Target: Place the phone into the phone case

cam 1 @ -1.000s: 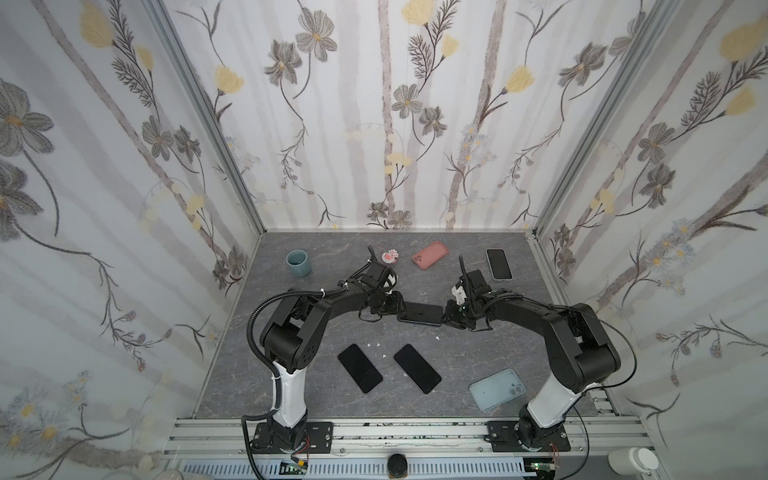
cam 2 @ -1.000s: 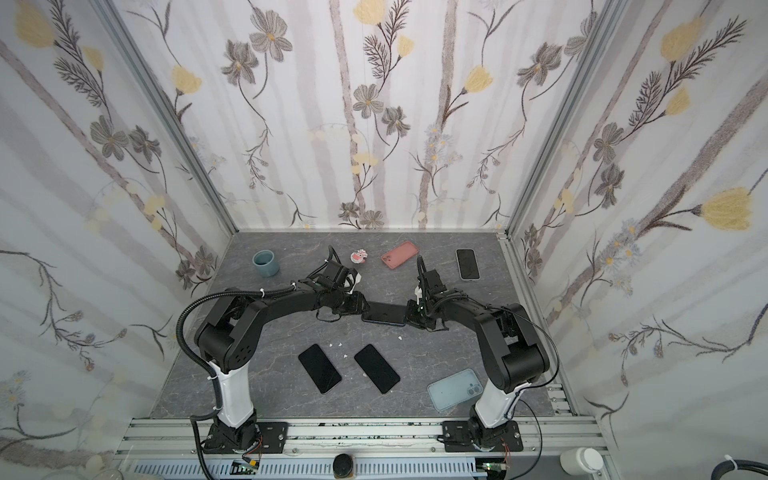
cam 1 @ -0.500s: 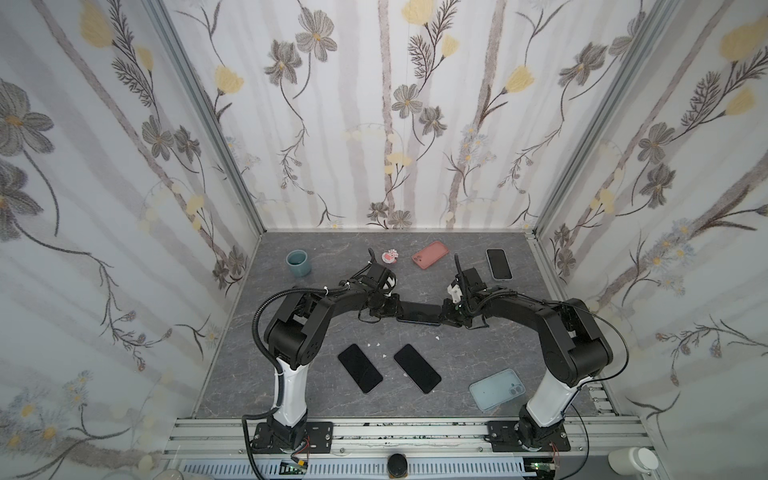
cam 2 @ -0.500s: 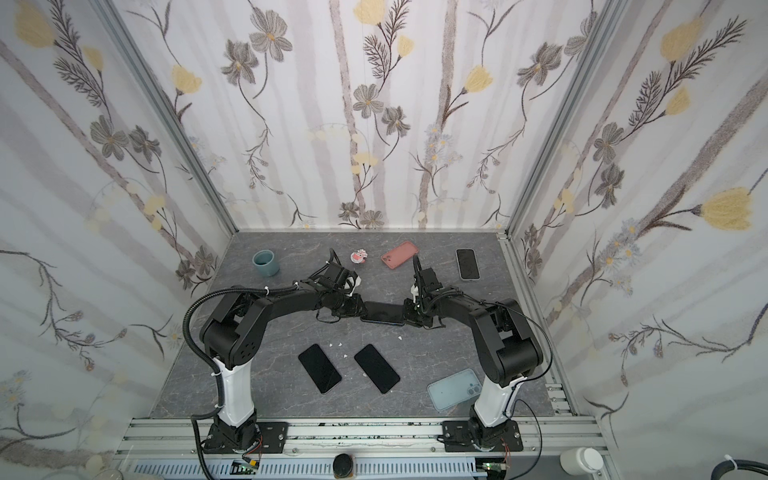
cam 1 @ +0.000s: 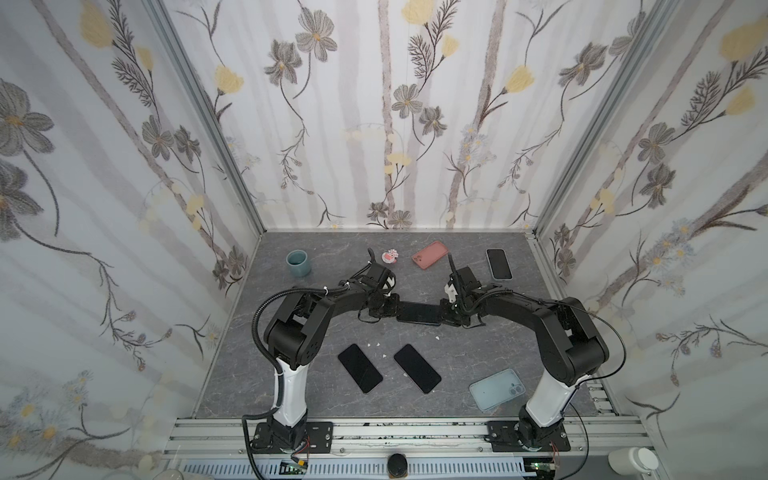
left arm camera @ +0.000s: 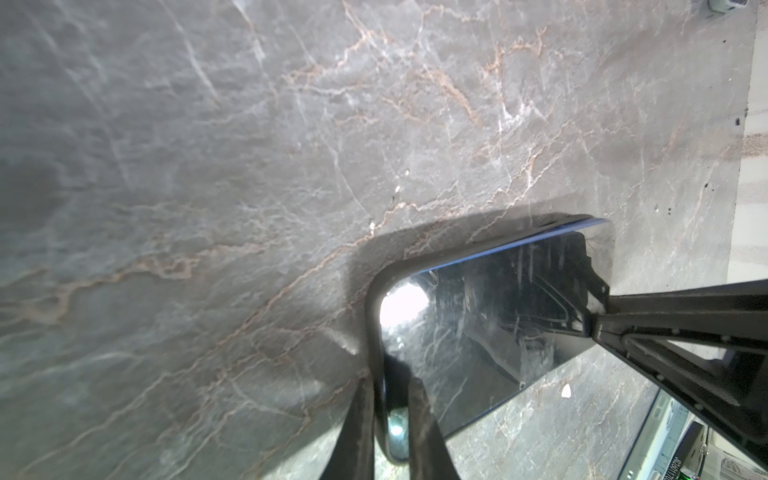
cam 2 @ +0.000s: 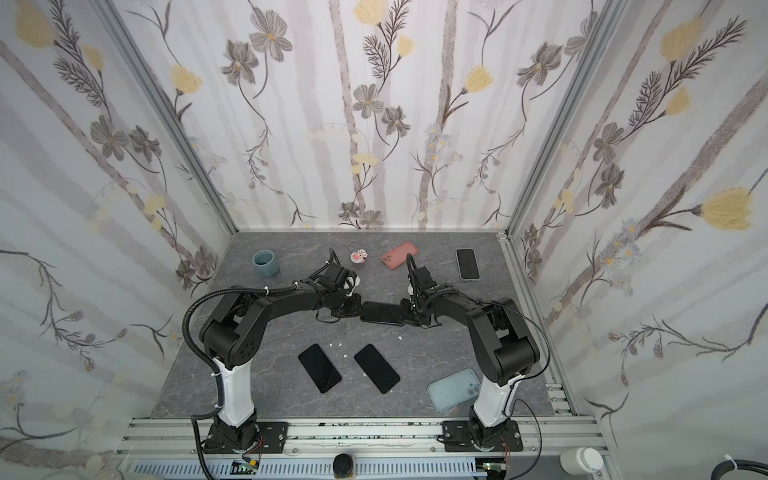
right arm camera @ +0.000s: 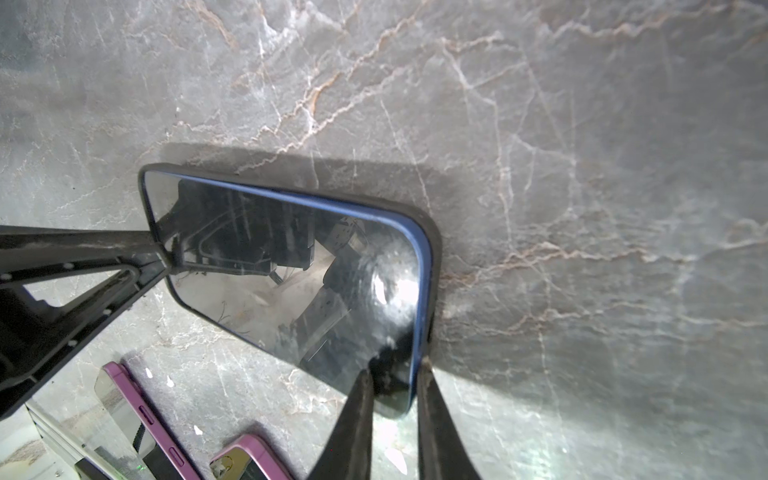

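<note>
Left end effector (left arm camera: 388,392) and right end effector (right arm camera: 395,372) clamp opposite ends of the phone (cam 1: 417,313).

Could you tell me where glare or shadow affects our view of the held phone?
Left wrist view: a bright glare spot on the phone screen. Right wrist view: similar glare, plus a hard shadow on the table. Both top views: even light, no glare.

A robot test cell. Floral-papered panels (cam 1: 374,124) enclose a grey marbled table (cam 1: 478,345). Robot arms (cam 1: 299,332) bolt to an aluminium rail (cam 1: 395,432).
</note>
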Motion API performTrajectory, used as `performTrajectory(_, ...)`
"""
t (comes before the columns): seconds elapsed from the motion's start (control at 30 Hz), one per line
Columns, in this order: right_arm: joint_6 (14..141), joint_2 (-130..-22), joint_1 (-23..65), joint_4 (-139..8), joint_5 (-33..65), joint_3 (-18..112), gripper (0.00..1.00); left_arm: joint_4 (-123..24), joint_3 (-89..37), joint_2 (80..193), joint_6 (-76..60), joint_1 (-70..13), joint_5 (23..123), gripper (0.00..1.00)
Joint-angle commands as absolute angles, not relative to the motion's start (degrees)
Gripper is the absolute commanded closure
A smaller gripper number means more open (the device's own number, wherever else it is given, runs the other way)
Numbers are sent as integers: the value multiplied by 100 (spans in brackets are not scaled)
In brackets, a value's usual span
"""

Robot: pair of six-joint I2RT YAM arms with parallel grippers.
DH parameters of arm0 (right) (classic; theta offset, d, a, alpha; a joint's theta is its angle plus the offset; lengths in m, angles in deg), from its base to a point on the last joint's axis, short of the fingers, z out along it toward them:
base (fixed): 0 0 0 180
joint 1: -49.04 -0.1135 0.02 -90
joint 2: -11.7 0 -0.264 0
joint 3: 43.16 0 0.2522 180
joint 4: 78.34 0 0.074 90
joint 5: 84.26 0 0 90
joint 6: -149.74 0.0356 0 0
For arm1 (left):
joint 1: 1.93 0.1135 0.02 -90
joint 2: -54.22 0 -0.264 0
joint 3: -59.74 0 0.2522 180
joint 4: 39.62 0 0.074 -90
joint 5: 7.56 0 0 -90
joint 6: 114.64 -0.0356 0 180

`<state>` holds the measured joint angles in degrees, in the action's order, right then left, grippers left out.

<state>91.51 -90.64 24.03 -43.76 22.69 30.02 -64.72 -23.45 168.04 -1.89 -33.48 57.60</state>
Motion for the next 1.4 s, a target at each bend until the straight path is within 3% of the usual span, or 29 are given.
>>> performTrajectory(0.0, 9033, -9057, 2348, -4026, 2030, 3058, 77, -6577, -2328, 16840, -257, -3383, 5846, 89)
performTrajectory(0.2, 8945, -8928, 2363, -3774, 1829, 3315, 74, -6613, -2359, 16820, -304, -3383, 5933, 89)
performTrajectory(0.47, 8874, -9106, 2356, -3663, 1691, 3279, 85, -6622, -2364, 16845, -295, -3381, 5895, 89)
performTrajectory(0.8, 8821, -9311, 2347, -3542, 1515, 3156, 91, -6595, -2381, 16866, -262, -3383, 5829, 88)
performTrajectory(1.37, 8797, -9397, 2191, -3302, 1210, 3291, 90, -6580, -2386, 16834, -281, -3383, 5840, 88)
